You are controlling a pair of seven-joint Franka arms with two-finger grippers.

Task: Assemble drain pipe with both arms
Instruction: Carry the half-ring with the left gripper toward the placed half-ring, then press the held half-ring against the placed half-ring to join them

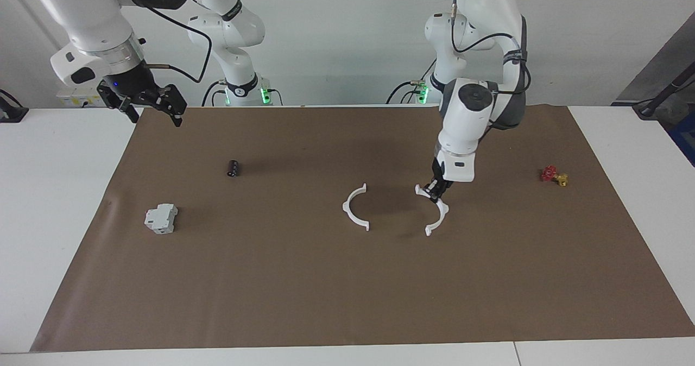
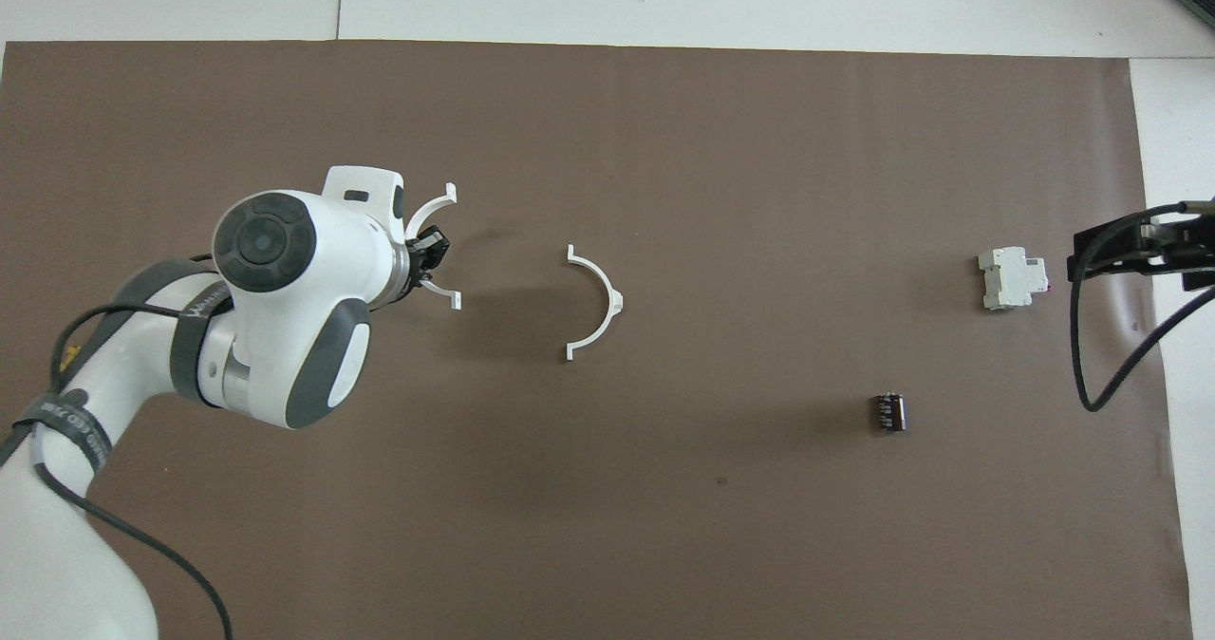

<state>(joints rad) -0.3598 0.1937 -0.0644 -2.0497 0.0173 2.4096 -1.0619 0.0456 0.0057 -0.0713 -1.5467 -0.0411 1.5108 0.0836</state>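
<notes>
The left gripper (image 1: 434, 190) is clamped tight on one white half-ring (image 1: 437, 212), pinching it near the middle of its arc. It carries the piece just above the brown mat (image 1: 347, 290), over the middle of the table. In the overhead view this held half-ring (image 2: 432, 217) curves from about twelve o'clock round to five o'clock of the gripper (image 2: 429, 253), with its open side toward the middle of the table.

The second half-ring (image 1: 355, 208) lies flat on the mat at the table's centre, at nine o'clock of the held piece in the facing view and near it but clearly apart. The open sides of the two arcs face each other across the gap. From above, this resting half-ring (image 2: 598, 303) sits at three o'clock of the held one.

The right gripper (image 1: 145, 104) waits raised over the mat's edge at the right arm's end, its jaws spread wide with nothing between them.

A grey-white block (image 1: 161, 218) and a small dark cylinder (image 1: 233, 168) sit on the mat toward the right arm's end. The cylinder is at about two o'clock of the block in the facing view. A small red-and-yellow valve (image 1: 554, 176) rests toward the left arm's end, at three o'clock of the held half-ring in that view.
</notes>
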